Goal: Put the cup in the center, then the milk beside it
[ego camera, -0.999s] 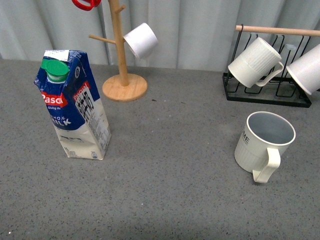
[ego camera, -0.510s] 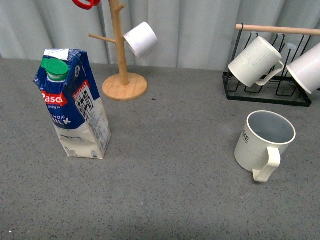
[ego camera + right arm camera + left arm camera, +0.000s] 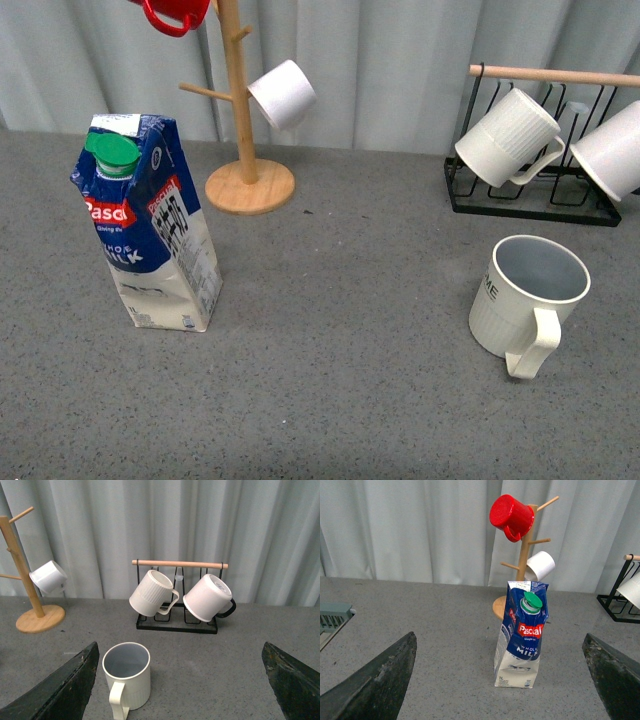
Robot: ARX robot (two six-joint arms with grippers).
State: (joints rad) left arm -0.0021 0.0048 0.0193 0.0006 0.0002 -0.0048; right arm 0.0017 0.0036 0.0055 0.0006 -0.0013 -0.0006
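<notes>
The cup [image 3: 528,300], cream with smooth sides and its handle toward me, stands upright on the grey table's right side. In the right wrist view the cup [image 3: 127,677] sits close to one finger of my open right gripper [image 3: 180,645], untouched. The milk [image 3: 150,225], a blue-and-white carton with a green cap, stands upright at the left. The left wrist view shows the milk [image 3: 522,640] ahead of my open left gripper [image 3: 499,635], between its widely spread fingers and clear of both. Neither gripper shows in the front view.
A wooden mug tree [image 3: 240,100] at the back carries a white cup [image 3: 283,93] and a red mug [image 3: 178,12]. A black wire rack [image 3: 530,200] at the back right holds two white mugs. A grey curtain closes off the rear.
The front view has shifted slightly, showing more of the red mug. The milk and the cup stand where they were.
</notes>
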